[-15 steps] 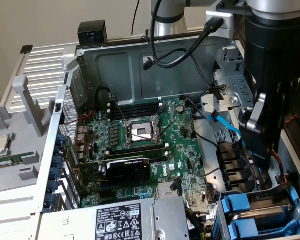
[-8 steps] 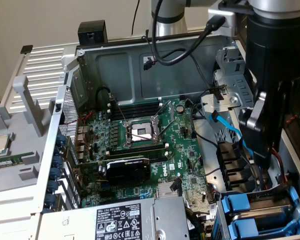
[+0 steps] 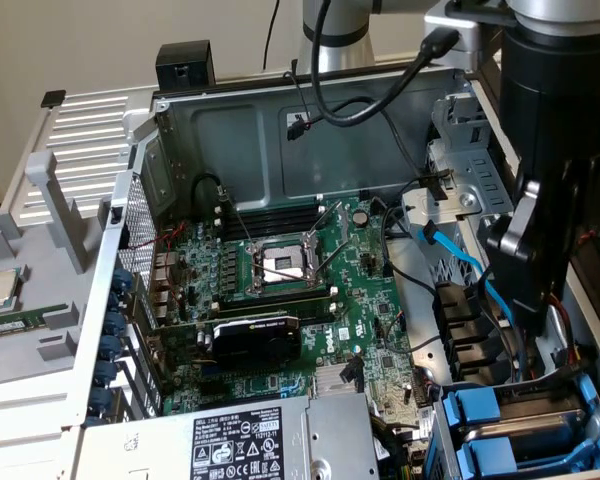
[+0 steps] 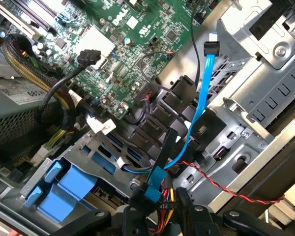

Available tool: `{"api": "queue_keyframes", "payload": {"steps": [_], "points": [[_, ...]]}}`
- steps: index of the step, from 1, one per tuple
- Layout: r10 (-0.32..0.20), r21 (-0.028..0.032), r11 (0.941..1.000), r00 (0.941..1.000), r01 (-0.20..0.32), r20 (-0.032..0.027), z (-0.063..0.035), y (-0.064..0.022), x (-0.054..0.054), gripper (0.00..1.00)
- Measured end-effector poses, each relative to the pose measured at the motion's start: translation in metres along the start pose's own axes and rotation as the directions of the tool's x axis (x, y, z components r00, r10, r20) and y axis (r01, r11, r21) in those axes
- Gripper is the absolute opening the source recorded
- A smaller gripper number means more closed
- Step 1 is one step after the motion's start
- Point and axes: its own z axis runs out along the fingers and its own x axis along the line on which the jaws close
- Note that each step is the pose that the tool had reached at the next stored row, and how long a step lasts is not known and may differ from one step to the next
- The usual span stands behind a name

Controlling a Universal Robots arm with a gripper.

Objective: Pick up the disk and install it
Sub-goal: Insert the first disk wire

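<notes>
The gripper hovers near the blue-framed disk in the drive cage, jaws partly apart, clamping nothing.

The power supply is cut by the edge; the arm hides part of the drive cage.

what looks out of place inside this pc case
The blue data cable loops loose over the drive bay, one plug hanging unconnected. The processor socket sits open and empty, and a chip lies outside the case.
</notes>
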Motion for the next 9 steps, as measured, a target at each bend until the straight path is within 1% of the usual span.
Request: {"api": "queue_keyframes", "payload": {"steps": [4,9], "points": [[0.001,-0.0074,1.0,1.0,-0.001,0.0058,0.0039,0.0008,0.0,0.35],[0.003,-0.0169,0.9999,0.9999,-0.003,0.0135,0.0046,0.0011,-0.0001,0.35]]}}
